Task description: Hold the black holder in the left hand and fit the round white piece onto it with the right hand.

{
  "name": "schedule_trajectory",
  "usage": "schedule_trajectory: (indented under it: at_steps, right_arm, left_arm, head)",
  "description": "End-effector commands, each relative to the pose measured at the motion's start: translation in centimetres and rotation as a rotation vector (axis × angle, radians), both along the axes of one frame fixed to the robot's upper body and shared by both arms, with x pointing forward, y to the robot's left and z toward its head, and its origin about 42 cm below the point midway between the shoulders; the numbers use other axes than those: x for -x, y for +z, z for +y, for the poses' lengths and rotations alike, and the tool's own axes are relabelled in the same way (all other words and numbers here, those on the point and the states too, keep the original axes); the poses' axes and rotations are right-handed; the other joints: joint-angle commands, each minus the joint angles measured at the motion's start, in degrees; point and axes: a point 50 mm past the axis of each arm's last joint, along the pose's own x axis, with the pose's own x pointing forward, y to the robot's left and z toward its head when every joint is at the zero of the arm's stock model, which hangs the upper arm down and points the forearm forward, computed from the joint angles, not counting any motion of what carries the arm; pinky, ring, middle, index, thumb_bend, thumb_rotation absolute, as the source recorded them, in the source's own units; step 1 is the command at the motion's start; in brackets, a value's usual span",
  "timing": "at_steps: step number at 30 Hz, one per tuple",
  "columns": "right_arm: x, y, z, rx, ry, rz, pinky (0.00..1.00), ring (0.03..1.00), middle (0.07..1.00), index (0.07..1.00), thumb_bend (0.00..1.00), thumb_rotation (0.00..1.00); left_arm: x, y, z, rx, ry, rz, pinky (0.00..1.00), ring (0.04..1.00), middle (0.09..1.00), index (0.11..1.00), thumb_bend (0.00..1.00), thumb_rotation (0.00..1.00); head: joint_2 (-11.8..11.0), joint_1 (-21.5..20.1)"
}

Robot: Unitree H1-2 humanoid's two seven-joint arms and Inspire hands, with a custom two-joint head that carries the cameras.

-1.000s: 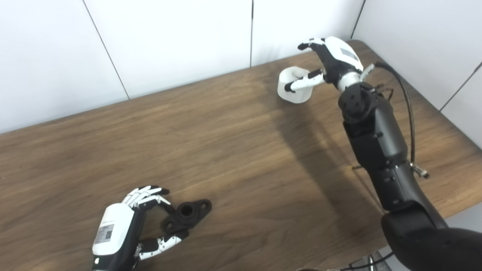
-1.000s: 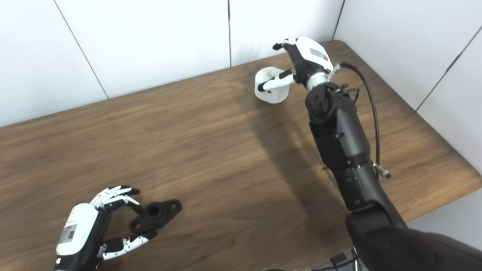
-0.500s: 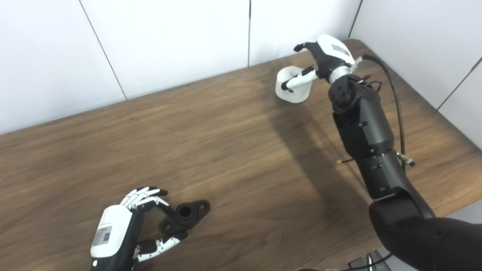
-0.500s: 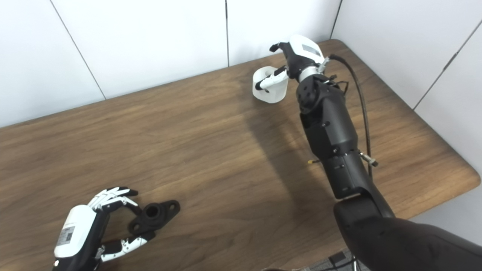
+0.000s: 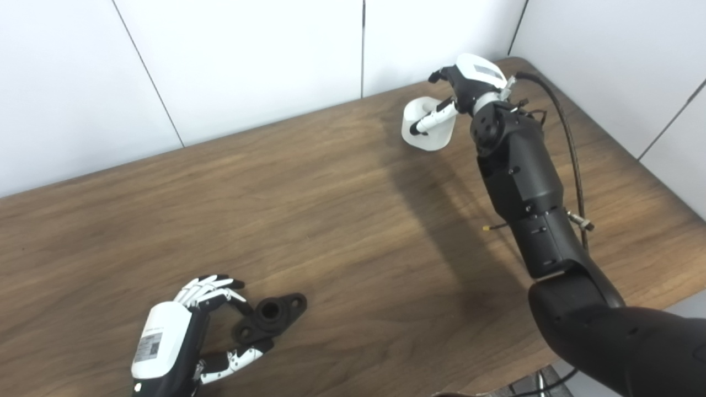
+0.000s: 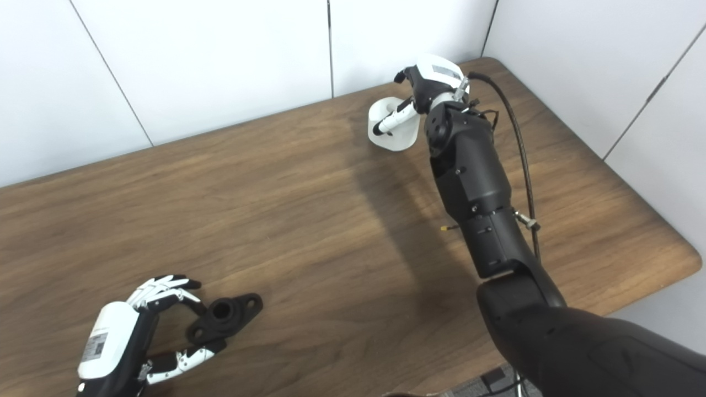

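At the far right corner of a wooden surface (image 5: 331, 193), the right robot hand (image 5: 469, 85) reaches for the round white piece (image 5: 424, 128), its thumb lying across the front of the cup-shaped part and its fingers curled over the back rim. The piece looks tipped toward the camera, and whether it is lifted clear of the wood cannot be told. The arm's black forearm and a looping black cable (image 5: 562, 127) run back toward the lower right. At the near left edge, the left robot hand (image 5: 182, 331) is spread around one end of the black holder (image 5: 270, 317), fingers above it and thumb below, touching or nearly touching but not clenched. The holder lies flat on the wood, its round central socket facing up, well apart from the white piece. White wall panels (image 5: 248, 60) stand behind.
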Motion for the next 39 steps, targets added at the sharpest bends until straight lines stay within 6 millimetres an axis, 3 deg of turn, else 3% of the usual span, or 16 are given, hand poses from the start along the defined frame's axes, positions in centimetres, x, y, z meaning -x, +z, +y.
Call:
schedule_trajectory:
  at_steps: [1,26,35,39]
  right_arm:
    - [-0.42,2.19,-0.29,0.036,-0.012,-0.082,0.81,0.931,0.865,0.801,0.86,0.31]
    - [-0.32,1.75,-0.78,0.069,-0.043,-0.114,0.78,0.906,0.819,0.727,0.84,0.34]
    - [-0.21,1.41,-1.1,0.057,-0.046,-0.108,0.7,0.91,0.821,0.719,0.84,0.34]
    - [-0.18,1.21,-1.28,0.048,-0.049,-0.109,0.71,0.912,0.824,0.713,0.84,0.33]
  left_arm:
    - [0.77,-1.26,0.44,-0.048,0.001,0.073,0.85,0.823,0.743,0.486,0.52,0.04]
    - [0.22,-1.36,0.47,-0.038,0.012,0.062,0.83,0.812,0.733,0.486,0.52,0.04]
    - [-0.01,-1.36,0.39,-0.054,0.021,0.066,0.82,0.815,0.734,0.486,0.52,0.04]
    - [-0.05,-1.47,0.38,-0.047,0.018,0.067,0.82,0.814,0.732,0.486,0.52,0.04]
  head:
    - [0.1,0.0]
    - [0.0,0.2]
    - [0.0,0.5]
    - [0.1,0.4]
